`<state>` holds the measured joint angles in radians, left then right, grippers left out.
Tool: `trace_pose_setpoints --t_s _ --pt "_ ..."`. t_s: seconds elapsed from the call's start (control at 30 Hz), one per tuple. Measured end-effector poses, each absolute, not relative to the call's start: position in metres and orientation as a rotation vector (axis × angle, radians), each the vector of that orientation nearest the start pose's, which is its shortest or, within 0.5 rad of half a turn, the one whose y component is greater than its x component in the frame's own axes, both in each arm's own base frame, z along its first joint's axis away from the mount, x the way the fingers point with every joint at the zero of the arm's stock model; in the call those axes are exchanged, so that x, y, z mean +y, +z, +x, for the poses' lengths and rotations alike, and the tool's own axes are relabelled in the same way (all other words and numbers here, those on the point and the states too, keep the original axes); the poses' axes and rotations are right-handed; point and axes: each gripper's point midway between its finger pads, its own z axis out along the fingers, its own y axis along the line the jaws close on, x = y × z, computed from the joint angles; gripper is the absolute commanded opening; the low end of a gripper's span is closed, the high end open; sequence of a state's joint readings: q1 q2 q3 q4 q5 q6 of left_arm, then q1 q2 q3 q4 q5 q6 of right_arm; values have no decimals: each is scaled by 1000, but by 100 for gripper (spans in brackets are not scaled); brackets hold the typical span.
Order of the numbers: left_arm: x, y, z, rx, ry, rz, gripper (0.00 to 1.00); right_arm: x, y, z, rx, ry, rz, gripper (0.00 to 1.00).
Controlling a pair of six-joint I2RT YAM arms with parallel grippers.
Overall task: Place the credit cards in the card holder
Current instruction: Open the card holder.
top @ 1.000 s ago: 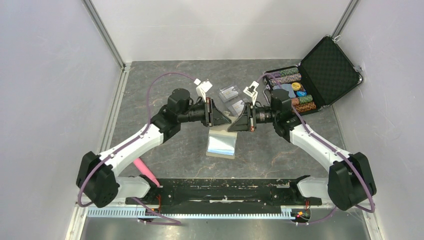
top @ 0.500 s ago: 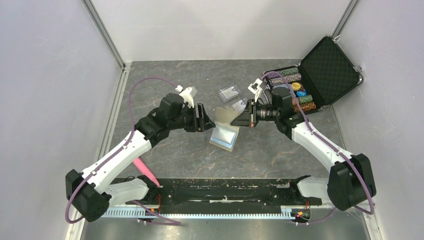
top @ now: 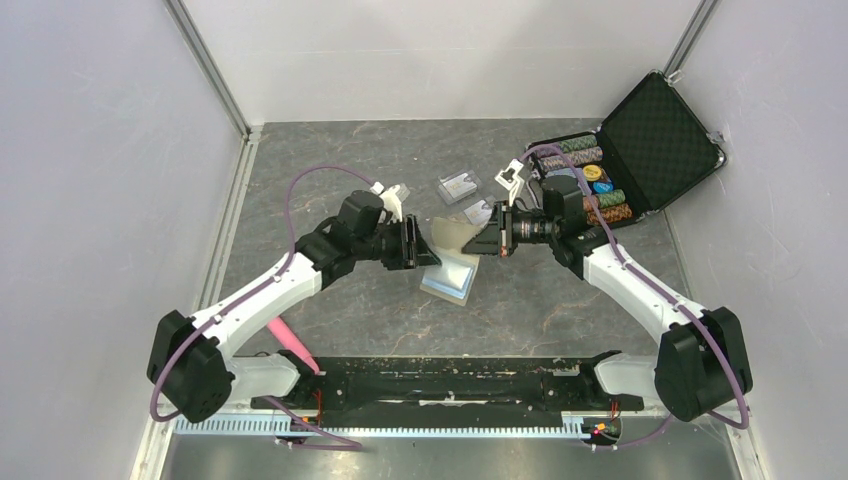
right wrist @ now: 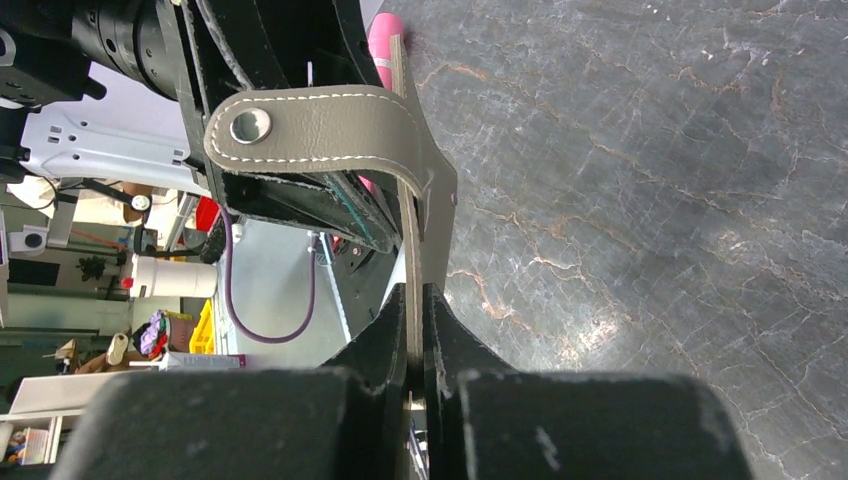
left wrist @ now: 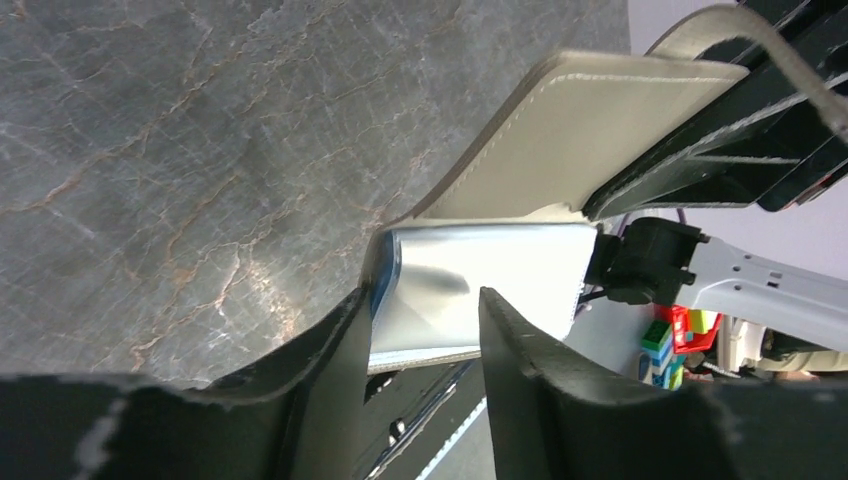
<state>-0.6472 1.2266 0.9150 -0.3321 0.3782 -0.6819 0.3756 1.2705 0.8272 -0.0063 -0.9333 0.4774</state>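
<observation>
While the right gripper (right wrist: 415, 292) pinches one olive flap of the card holder (right wrist: 320, 125), the left gripper (left wrist: 422, 305) stands spread at its pale blue flap. Whether the left gripper touches that flap is unclear.

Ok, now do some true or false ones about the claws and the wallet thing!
The right claw pinches the card holder by its flap. True.
The left claw is squeezed shut. False: it is open.
The card holder is folded shut. False: it is spread open, with its pale blue inside showing.
The black chip case is closed. False: its lid stands open.
A pink thing lies near the left arm's base. True.
</observation>
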Motion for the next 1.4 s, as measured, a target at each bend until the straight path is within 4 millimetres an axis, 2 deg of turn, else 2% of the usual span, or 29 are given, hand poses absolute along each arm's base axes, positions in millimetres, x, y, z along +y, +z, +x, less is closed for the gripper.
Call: trace_pose_setpoints --t_s 0.1,0.23,0.43,0.53,0.77,0.93,1.13,1.4 --pt "-283 182 223 2401 -1125 188 31 259 210 241 2071 1462 -537 0" --pt "-285 183 223 2398 -1140 188 28 257 208 241 2077 1454 -535 0" --pt "-285 184 223 2397 -1142 185 45 255 203 241 2092 1436 -542 0" --pt "-284 185 222 2404 -1139 185 49 254 201 239 2102 1434 -545 0" --pt "-289 195 220 2417 -1134 213 46 254 199 238 2109 1432 -549 0" --pt "-297 191 216 2449 -1125 258 42 253 199 238 2113 1432 -548 0" --pt "-299 190 216 2450 -1127 265 57 253 198 238 2111 1428 -554 0" --pt "-300 202 220 2398 -1139 261 61 253 199 237 2105 1424 -562 0"
